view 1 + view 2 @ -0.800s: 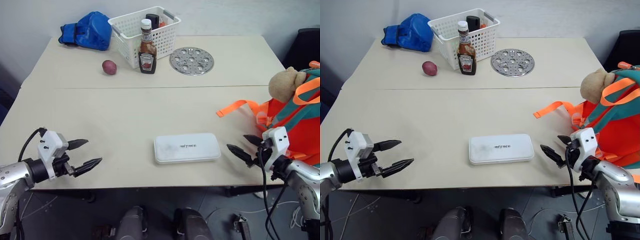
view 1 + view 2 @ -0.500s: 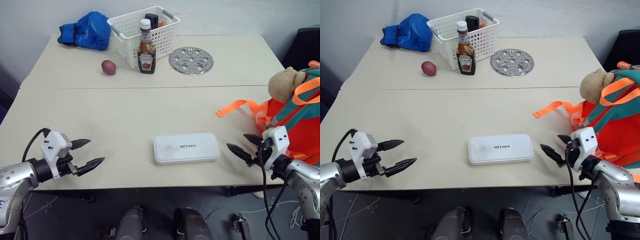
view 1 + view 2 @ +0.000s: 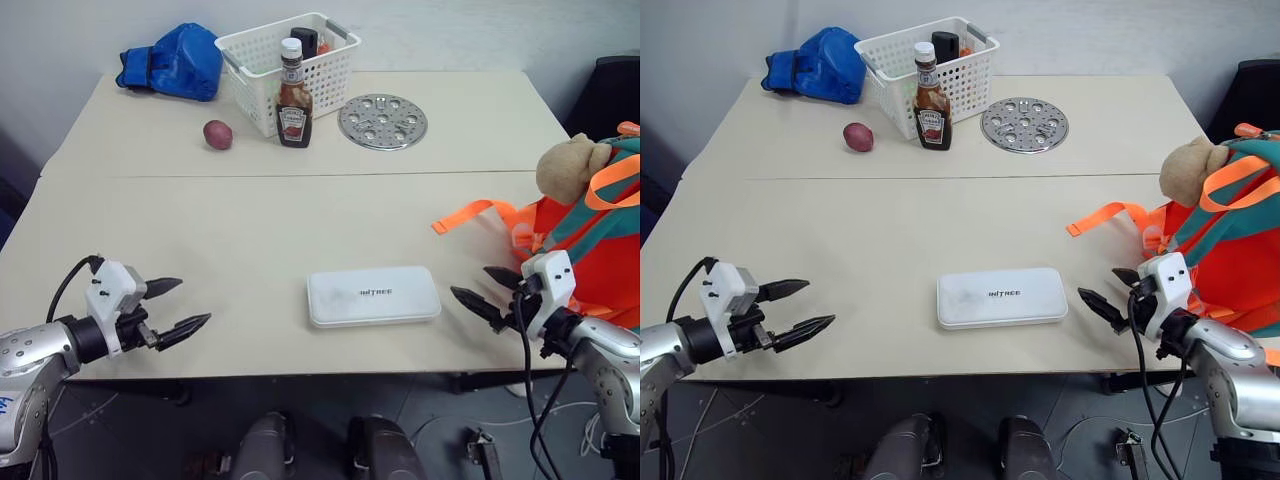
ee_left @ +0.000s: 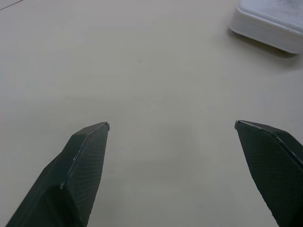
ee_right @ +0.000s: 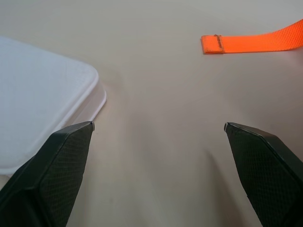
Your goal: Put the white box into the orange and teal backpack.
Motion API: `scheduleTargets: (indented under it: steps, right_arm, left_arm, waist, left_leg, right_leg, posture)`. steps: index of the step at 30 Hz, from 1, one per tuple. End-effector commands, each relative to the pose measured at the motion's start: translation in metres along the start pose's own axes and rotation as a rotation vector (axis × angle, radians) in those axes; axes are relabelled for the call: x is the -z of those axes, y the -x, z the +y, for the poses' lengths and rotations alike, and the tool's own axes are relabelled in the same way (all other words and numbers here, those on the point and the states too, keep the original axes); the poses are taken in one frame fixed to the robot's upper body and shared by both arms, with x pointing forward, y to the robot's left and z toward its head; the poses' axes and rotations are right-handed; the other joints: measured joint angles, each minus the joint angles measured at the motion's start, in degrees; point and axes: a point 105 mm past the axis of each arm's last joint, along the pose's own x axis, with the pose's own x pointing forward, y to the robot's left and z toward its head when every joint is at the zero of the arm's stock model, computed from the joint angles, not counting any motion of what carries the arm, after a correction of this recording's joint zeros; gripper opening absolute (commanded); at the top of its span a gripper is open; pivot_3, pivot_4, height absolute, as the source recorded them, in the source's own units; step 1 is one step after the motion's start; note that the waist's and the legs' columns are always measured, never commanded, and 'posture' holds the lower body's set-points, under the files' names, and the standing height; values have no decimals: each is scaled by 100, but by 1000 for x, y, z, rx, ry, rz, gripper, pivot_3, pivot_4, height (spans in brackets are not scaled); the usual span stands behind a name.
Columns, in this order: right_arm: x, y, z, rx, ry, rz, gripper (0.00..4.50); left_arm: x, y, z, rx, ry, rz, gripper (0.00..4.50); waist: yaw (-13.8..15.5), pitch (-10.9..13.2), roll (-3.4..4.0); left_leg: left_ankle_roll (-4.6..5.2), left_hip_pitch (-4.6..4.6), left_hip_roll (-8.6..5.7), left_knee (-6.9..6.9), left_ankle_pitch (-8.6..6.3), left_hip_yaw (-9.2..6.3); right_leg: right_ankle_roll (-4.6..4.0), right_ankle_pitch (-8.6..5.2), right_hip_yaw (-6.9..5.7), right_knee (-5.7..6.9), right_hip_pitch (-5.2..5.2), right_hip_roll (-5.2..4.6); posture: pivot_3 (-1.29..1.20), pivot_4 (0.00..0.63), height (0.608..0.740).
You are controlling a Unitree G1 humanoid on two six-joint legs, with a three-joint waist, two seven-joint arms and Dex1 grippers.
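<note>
The white box lies flat on the table near the front edge, with grey lettering on its lid. The orange and teal backpack stands at the table's right edge. A tan plush toy sits on top of it, and an orange strap trails across the table. My left gripper hovers open well to the left of the box, pointing toward it; one corner of the box shows in the left wrist view. My right gripper is open just right of the box, between it and the backpack.
At the back of the table are a blue fabric bundle, a white slotted basket, a ketchup bottle, a reddish potato and a perforated metal disc. A dark chair stands at the far right.
My left gripper has barely moved. The right gripper, the box and the backpack have stayed put.
</note>
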Motion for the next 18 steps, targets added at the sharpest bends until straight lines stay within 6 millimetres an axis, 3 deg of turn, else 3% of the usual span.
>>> scheduleTargets:
  steps: [1, 3, 6, 13, 14, 18]
  right_arm:
    - [-12, 3, -2, -5, 40, -26, 4500]
    - [-13, 4, -2, -13, 41, -26, 4500]
    - [-17, 5, 3, -46, 36, -40, 3920]
    - [-22, 6, 5, -107, 81, -14, 1783]
    - [-24, 6, 5, -113, 86, -11, 1655]
    - [-25, 5, 8, -158, 108, 7, 364]
  left_arm:
    - [-9, 0, -1, 11, -24, -11, 4480]
    - [-11, -2, -1, 16, -18, -17, 4480]
    - [-16, -4, -6, 61, -5, -46, 4500]
    - [-24, -22, -18, 142, -4, -73, 2856]
    - [-25, -27, -21, 158, -10, -78, 2758]
    - [-33, -42, -25, 196, -12, -106, 1593]
  waist:
    - [0, 0, 0]
    - [0, 0, 0]
    - [0, 0, 0]
    - [5, 0, 0]
    - [5, 0, 0]
    - [15, -1, -2]
  left_leg:
    - [0, 1, 0, 0, 0, 0]
    - [-2, 2, 0, 0, 1, 0]
    - [-4, 4, 0, 0, 2, 0]
    - [-4, 8, -1, 2, 3, 0]
    - [-4, 8, -1, 2, 3, 0]
    - [-16, 8, -2, 4, 13, 0]
  right_leg:
    - [0, 0, 0, 2, 0, 0]
    - [0, 0, 0, 4, 0, 0]
    - [0, 0, 0, 8, 0, 0]
    - [0, 0, 1, 13, 2, 0]
    - [0, 0, 1, 13, 2, 0]
    - [1, 1, 1, 15, 3, 1]
  posture:
    - [0, 150, 740]
    - [0, 150, 740]
    - [0, 150, 740]
    - [0, 150, 740]
    - [0, 150, 740]
    - [0, 150, 740]
